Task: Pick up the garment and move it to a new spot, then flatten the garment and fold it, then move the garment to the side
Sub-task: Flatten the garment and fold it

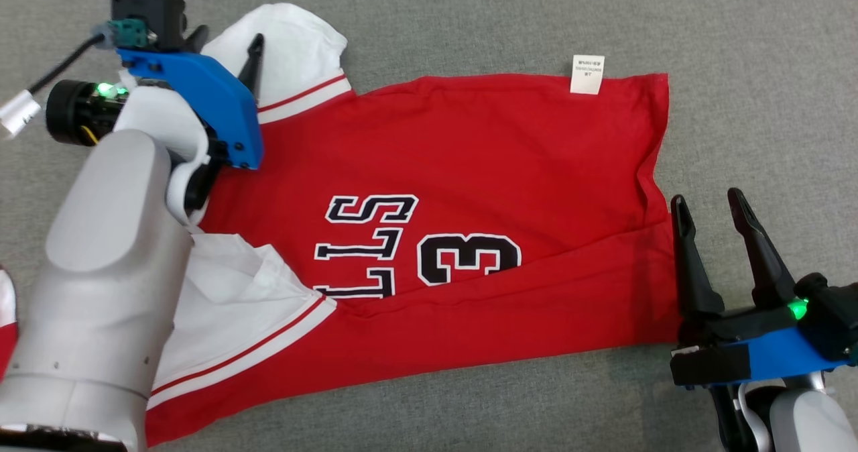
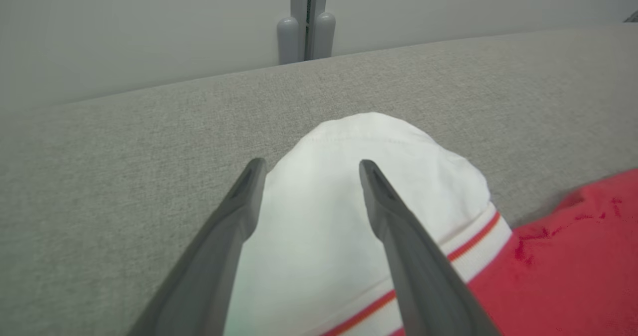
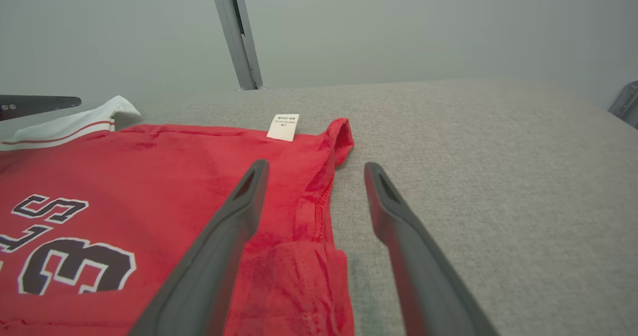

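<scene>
left forearm [image 1: 100, 291]: pale grey, nearest, at near left; lies over part of the jersey's shoulder end.
right gripper [image 1: 708, 198]: near right, fingers spread wide, gripping nothing; tips point far, just beside the jersey's right hem. in the right wrist view one finger [image 3: 219, 246] is over red cloth and the other over bare surface; contact cannot be told.
near sleeve [image 1: 228, 291]: white, red stripe at the cuff, rumpled, partly under the forearm.
jersey [image 1: 469, 157]: red, spread across the middle of the grey surface [image 1: 737, 49], sleeves to the left, hem to the right; near side folded over along a long crease.
number 3 [image 1: 469, 257]: black with white outline, near the crease, black letters just left of it.
left gripper [image 1: 228, 35]: far left, fingers spread, over the far sleeve, not pinching it.
far sleeve [image 1: 295, 43]: white, rounded, red-striped cuff.
care tag [image 1: 587, 74]: white, on the jersey's far edge, toward the right.
</scene>
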Controlling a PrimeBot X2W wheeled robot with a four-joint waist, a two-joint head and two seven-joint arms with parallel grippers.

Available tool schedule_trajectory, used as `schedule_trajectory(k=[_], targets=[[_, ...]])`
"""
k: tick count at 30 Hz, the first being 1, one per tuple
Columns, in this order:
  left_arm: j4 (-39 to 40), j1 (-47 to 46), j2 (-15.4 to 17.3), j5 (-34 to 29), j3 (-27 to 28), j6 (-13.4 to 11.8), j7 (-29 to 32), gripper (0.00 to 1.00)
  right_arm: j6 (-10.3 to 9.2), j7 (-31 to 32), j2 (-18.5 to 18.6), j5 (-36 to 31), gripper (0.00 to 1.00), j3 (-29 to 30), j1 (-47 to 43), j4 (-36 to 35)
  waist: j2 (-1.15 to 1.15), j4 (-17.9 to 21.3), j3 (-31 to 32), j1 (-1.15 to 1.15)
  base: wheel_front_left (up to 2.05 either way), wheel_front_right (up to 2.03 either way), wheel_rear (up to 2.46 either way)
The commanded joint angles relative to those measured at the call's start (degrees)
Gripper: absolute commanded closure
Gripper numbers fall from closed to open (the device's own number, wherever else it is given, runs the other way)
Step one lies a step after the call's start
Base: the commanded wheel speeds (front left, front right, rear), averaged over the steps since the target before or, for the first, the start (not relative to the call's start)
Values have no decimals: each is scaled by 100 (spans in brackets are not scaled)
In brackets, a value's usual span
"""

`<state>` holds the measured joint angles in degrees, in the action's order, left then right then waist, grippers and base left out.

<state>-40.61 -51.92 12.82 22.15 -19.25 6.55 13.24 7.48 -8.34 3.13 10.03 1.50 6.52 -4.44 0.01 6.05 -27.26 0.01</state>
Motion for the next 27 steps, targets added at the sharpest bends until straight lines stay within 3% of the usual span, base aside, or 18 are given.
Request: schedule_trajectory(k=[1,8,9,10,16,27], targets=[[-279,-217,40,49,18,30,-23,0,2,-51,-1,34,0,-25,137,31,-1,36,-78,-1,0,0,0],[-1511,-790,82,136,-44,64,-4,0,2,-79,62,93,0,-61,388,288,-1,129,-197,-1,0,0,0],[-1615,-824,62,147,-90,78,26,69,2,-66,82,97,0,-48,436,325,-1,123,-192,-1,0,0,0],[-1721,-824,41,167,-166,92,111,100,2,-45,110,127,0,-37,503,384,-1,116,-183,-1,0,0,0],[-1811,-985,93,225,-529,92,-223,100,3,87,458,349,0,-53,1146,917,-1,37,-172,-1,0,0,0],[-1876,-1339,-29,301,-866,94,-1182,100,2,396,1131,904,0,-496,2580,2685,-1,-283,-302,-1,0,0,0]])
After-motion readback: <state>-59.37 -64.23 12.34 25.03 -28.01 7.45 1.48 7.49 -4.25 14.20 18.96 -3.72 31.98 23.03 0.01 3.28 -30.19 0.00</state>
